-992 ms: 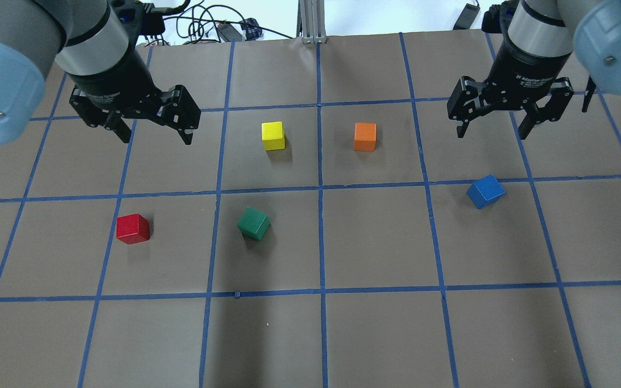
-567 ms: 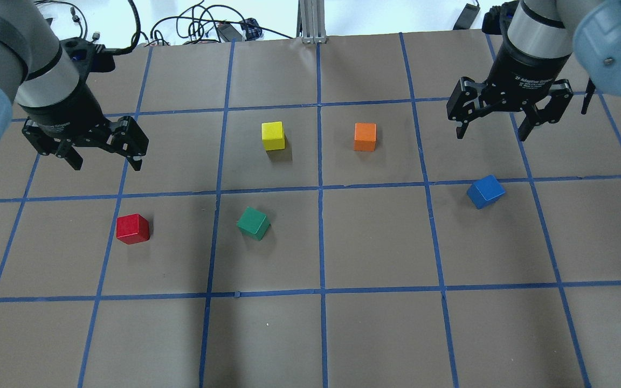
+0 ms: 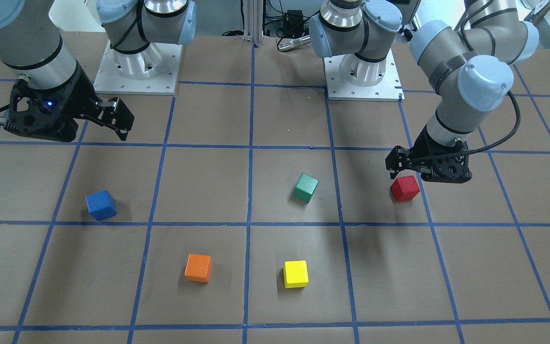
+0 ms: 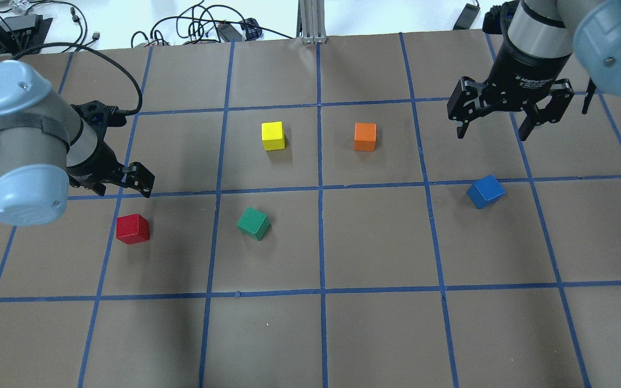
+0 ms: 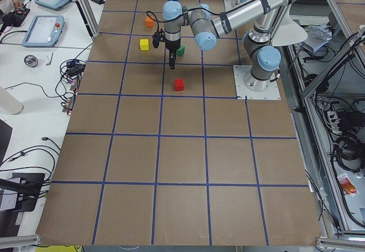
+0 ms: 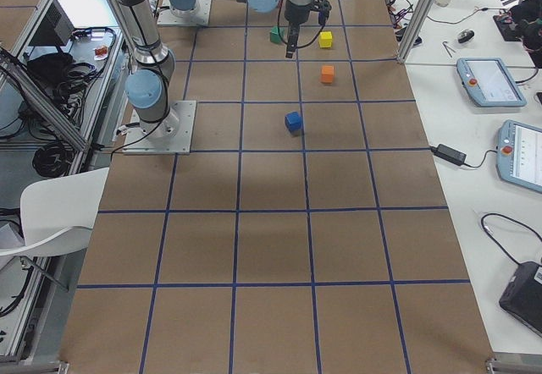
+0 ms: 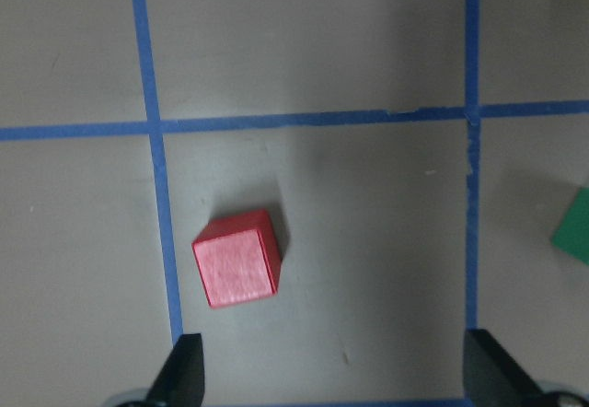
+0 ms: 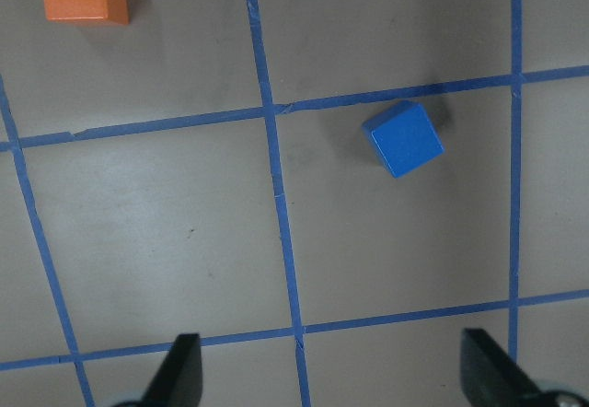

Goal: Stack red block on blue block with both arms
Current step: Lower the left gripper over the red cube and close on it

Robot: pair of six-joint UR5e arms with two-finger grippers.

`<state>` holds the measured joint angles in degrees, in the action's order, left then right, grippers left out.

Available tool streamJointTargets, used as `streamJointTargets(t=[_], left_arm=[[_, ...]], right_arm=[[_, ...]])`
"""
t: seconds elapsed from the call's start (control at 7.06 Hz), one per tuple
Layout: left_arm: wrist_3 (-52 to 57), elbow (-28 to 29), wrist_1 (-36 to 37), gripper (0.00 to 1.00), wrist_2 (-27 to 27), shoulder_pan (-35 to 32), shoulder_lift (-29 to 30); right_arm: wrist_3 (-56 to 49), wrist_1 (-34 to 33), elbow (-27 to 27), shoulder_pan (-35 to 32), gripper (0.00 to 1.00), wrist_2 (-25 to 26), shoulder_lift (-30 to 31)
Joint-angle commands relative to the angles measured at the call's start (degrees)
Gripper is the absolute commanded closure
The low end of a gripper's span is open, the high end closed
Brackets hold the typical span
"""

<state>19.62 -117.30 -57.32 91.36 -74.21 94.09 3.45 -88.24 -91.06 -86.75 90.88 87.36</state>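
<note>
The red block (image 4: pixel 132 228) sits on the brown table at the left; it also shows in the front view (image 3: pixel 405 188). My left gripper (image 4: pixel 119 188) hovers just beyond it, open and empty. In the left wrist view the red block (image 7: pixel 236 260) lies ahead of the wide-apart fingertips (image 7: pixel 184 370), nearer the left one. The blue block (image 4: pixel 485 191) sits at the right, turned at an angle. My right gripper (image 4: pixel 492 133) hangs open and empty above and beyond it. The right wrist view shows the blue block (image 8: pixel 403 138) right of centre.
A green block (image 4: pixel 253 223) lies right of the red one. A yellow block (image 4: pixel 273 136) and an orange block (image 4: pixel 365 136) sit farther back in the middle. Blue tape lines grid the table. Cables lie past the far edge.
My left arm has swung left and come down toward the red block, its gripper still open. The right arm and all blocks have stayed put.
</note>
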Motion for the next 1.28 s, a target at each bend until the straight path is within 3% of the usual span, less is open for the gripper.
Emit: streamJointTargets(t=[0.0,0.42,0.71,0.85,0.99,1.13], left_arm=[[0.94,-5.11,3.79,0.00,-1.01,1.35,2.40],[3.82,-5.92,7.13,0.00,-0.92,6.88,4.96],[1.22,-6.37,7.31,0.00,-1.27,6.63,6.98],[1.03,-6.54,8.70,0.05,-3.54,6.62,8.12],[1.64,-6.45,10.46,0.33,-3.56,6.54,8.82],[1.47,-6.10,10.39,0.67,-3.21,6.36,9.09]], right_arm=[[-0.02,0.00,0.00,0.09,0.00,0.00,0.00],[0.07,0.00,0.00,0.00,0.00,0.00,0.00],[0.07,-0.18,0.00,0.00,0.00,0.00,0.00],[0.07,-0.18,-0.08,0.00,0.00,0.00,0.00],[0.07,-0.18,0.00,0.00,0.00,0.00,0.00],[0.07,-0.18,0.00,0.00,0.00,0.00,0.00]])
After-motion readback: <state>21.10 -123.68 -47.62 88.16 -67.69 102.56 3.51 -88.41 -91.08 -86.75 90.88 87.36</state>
